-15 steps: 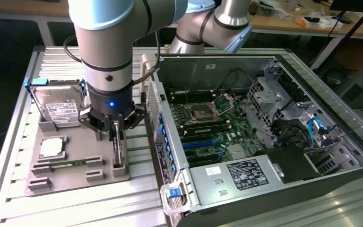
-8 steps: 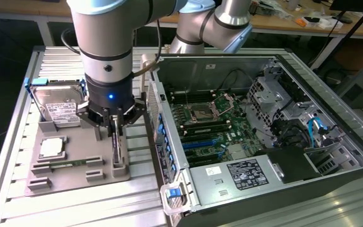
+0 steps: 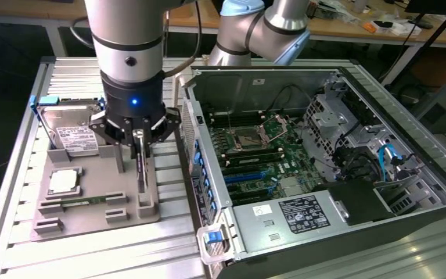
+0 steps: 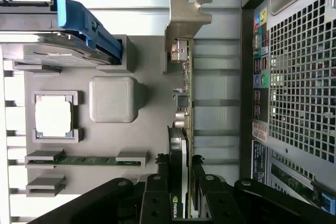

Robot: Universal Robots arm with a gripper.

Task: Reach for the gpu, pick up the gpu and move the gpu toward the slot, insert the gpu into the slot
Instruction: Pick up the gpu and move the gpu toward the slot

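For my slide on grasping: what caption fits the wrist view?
Robot hand closed on the gpu held above its grey holder, beside the computer case.

Gripper [image 4: 179, 171] was clamped on the gpu [image 4: 187, 85], with black fingers [image 4: 156, 192] pressed against both faces of the edge-on card. Taking the card's silvery bracket end as twelve o'clock from the gripper, the perforated computer case [image 4: 304, 77] stood at three o'clock. The grey holder tray [image 4: 149, 129] lay at nine, carrying a memory stick [image 4: 86, 160], a processor [image 4: 52, 116], a square grey block [image 4: 113, 99] and, toward eleven, a blue-handled hard drive [image 4: 79, 24]. Ribbed tabletop [image 4: 218, 114] showed between card and case.
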